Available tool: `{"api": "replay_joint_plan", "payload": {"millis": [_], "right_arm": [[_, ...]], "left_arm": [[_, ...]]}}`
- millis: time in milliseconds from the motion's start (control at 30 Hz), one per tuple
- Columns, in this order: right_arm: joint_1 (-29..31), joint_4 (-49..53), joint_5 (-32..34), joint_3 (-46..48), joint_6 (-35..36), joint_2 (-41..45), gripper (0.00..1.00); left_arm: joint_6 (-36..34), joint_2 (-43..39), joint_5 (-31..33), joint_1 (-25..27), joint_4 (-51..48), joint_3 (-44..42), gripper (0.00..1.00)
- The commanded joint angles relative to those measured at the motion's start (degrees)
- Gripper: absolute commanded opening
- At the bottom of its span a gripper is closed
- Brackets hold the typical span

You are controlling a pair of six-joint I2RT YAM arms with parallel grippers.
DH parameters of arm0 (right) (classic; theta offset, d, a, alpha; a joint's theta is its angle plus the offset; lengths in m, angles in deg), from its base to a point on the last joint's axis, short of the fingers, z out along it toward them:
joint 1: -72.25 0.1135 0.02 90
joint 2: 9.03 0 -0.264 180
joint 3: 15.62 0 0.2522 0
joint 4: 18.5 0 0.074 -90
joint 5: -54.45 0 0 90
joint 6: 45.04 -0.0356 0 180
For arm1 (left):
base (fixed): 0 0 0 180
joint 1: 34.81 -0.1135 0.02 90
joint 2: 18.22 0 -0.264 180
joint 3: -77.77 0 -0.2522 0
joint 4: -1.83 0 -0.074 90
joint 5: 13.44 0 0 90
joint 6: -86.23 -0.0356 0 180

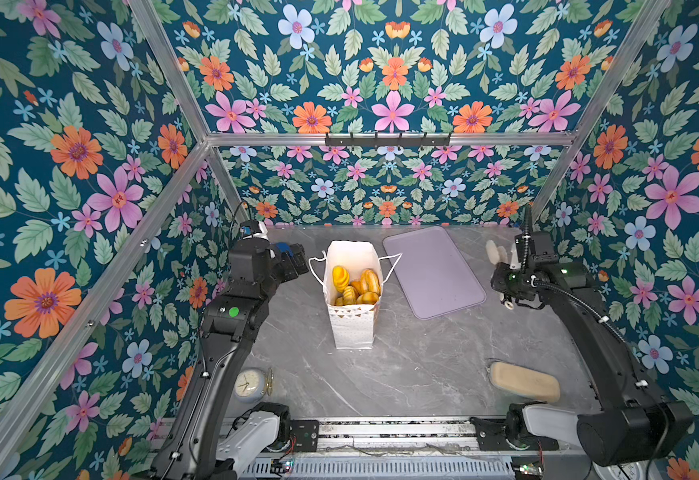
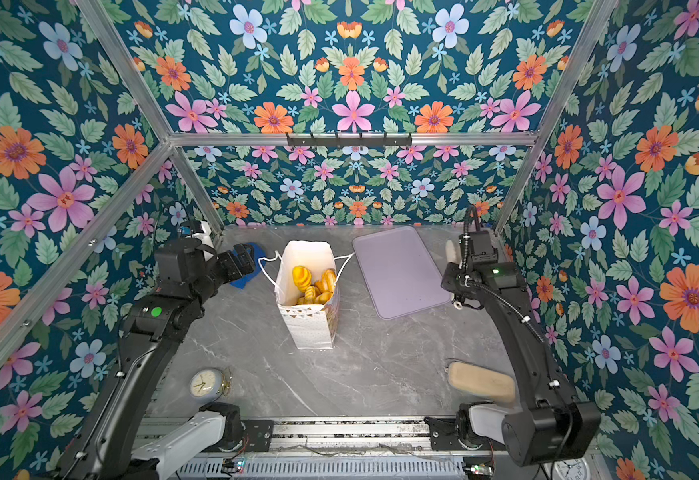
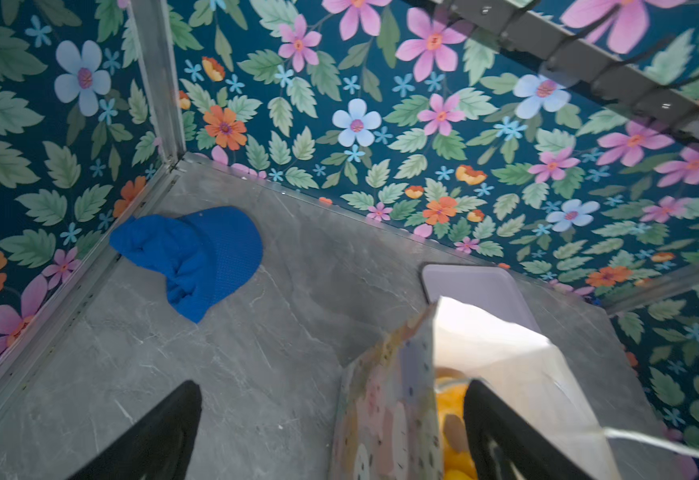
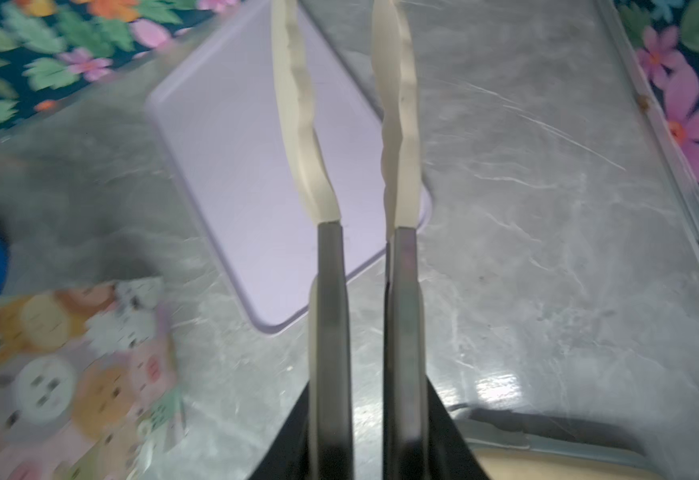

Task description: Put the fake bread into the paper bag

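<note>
Jaws of the left gripper point(image 3: 333, 390) stand wide apart and empty, both fingers left of the paper bag point(image 1: 352, 328). The right gripper point(image 4: 368, 424) clamps empty tongs point(image 4: 327, 291). Fake bread point(image 1: 354, 286) lies inside the bag at frame centre. Any retreat should rise straight without brushing the tall, tippable bag. The left arm reaches in from lower left.

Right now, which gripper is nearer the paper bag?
Left. The left gripper hangs open just to the left of the paper bag. The right gripper, shut on tongs, sits to the right of the lilac tray, well clear of the bag.
</note>
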Motion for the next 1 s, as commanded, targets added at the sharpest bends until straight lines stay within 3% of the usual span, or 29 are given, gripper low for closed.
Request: {"api": "replay_joint_plan", "payload": {"millis": [0,167,300,533,700,833,967], "right_arm": [[-6.20,-8.33,-3.16,2.99,-0.66,-4.17,0.34],[-8.94,-9.84,2.20,1.40,1.21,-15.04,0.35],[-11.01,-10.21,2.82,0.88,1.55,-23.99,0.35],[-12.67,-10.56,3.83,3.32,2.63,-28.99,0.43],[-13.72,-9.87,2.39,4.87,2.54,-32.31,0.57],[-14.09,-10.79,2.17,6.91,2.24,-31.54,0.72],[-14.21,-11.78,2.43,8.61,1.58,-27.41,0.85]], "left_arm": [[1.98,2.25,-7.37,-5.01,6.59,-2.88,0.99],[3.72,5.58,-9.00,-10.01,14.69,-9.73,0.99],[4.15,7.55,-10.33,-12.02,19.22,-13.79,0.99],[4.11,6.00,-6.97,-12.46,22.48,-17.31,0.99],[4.18,3.94,-2.65,-12.49,27.35,-21.31,1.00],[4.28,4.69,-0.27,-12.49,25.06,-20.03,1.00],[-0.79,4.70,-0.83,-12.08,26.53,-20.67,1.00]]}}
